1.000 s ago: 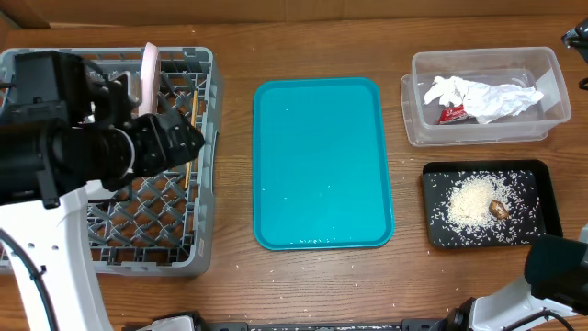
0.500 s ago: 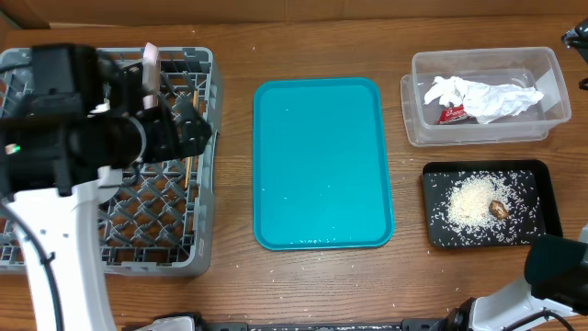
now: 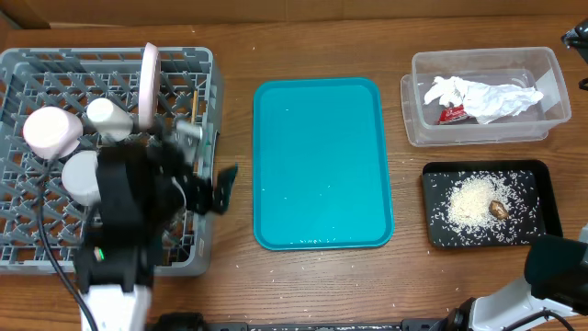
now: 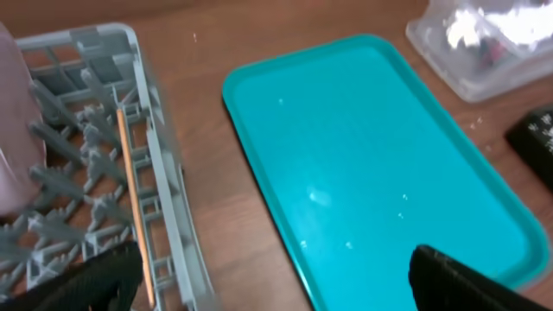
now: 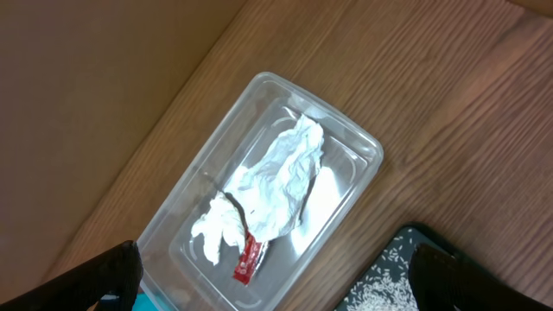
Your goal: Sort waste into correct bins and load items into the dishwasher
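The grey dish rack at the left holds an upright whitish-pink plate, a white cup and two pale bowls. A wooden chopstick lies along the rack's right side. My left gripper is open and empty, over the gap between the rack and the teal tray; it also shows in the left wrist view. The clear tub holds crumpled paper and the red wrapper. The black tray holds rice and a brown lump. My right gripper is open off to the right of the tub.
The large teal serving tray lies in the middle of the wooden table with only small droplets on it. The rack's right wall stands close to my left fingers. A cardboard wall runs along the table's back edge.
My left arm has pulled back from over the rack toward the front and right, uncovering the cup and bowls. Its gripper now hangs beside the rack's right wall. The right arm has not moved.
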